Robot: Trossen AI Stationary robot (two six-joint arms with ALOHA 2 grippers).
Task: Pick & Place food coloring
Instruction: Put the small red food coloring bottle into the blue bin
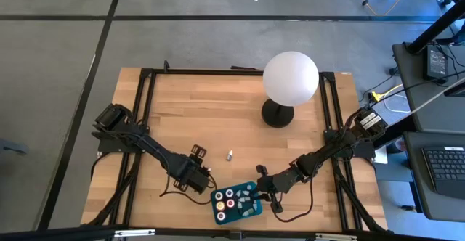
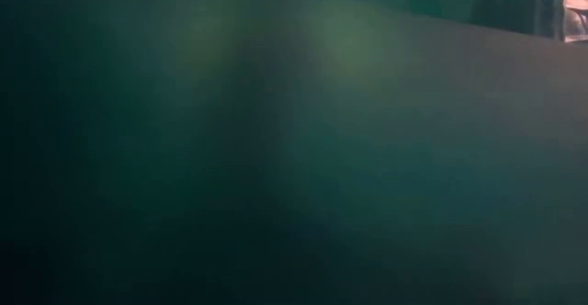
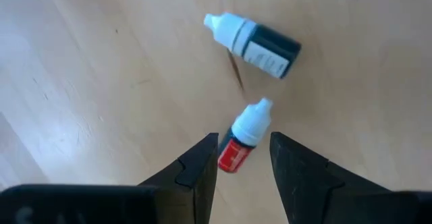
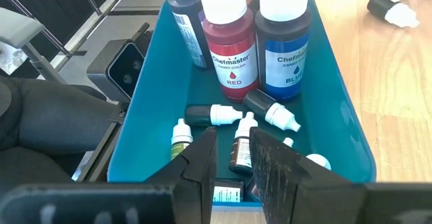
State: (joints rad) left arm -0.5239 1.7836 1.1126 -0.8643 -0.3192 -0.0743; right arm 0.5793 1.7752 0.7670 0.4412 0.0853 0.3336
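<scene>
A small red food coloring bottle (image 3: 243,140) with a white cap lies below the fingers of my left gripper (image 3: 244,158), which is part open above it just left of the teal tray (image 1: 218,210). A dark white-capped bottle (image 3: 260,40) lies on its side on the wood, also seen from above (image 1: 229,154). The tray holds five tall bottles (image 4: 231,45) upright and several tiny ones (image 4: 270,110) lying on its floor. My right gripper (image 4: 233,146) hangs over the tray's right end, its fingers a narrow gap apart with nothing between them. My left gripper holds its two fingers apart above the red bottle. The fingers point steeply down above the bottle. The white cap end (image 3: 255,119) points away from the gripper along the table, tilted to one side.
A white globe lamp (image 1: 289,81) on a black base stands at the far right of the table. The tray sits at the near edge and its teal wall (image 2: 294,158) fills the low view. Bare wood lies between the arms and the lamp.
</scene>
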